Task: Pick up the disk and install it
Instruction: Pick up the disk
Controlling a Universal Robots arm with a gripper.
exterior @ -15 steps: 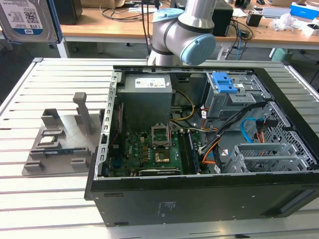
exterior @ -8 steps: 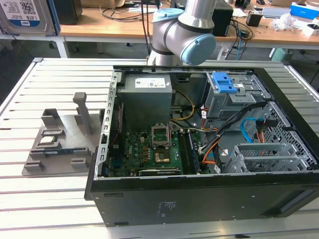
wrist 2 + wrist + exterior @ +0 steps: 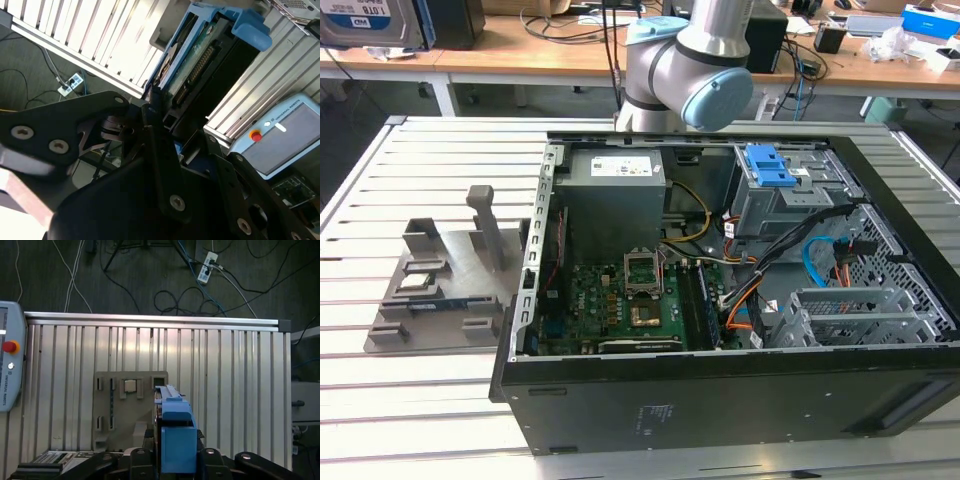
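1. Disk is held in the air over slatted table; grey fixture plate lies beyond its far end, teach pendant beside the table; open computer case with cables and drive cage is seen in the exterior view
2. Disk is carried on edge, long axis pointed away from the wrist toward the table; circuit-board side is shown in the second wrist view
3. Gripper is closed onto the disk, which is pinched from both sides at its blue-carrier end
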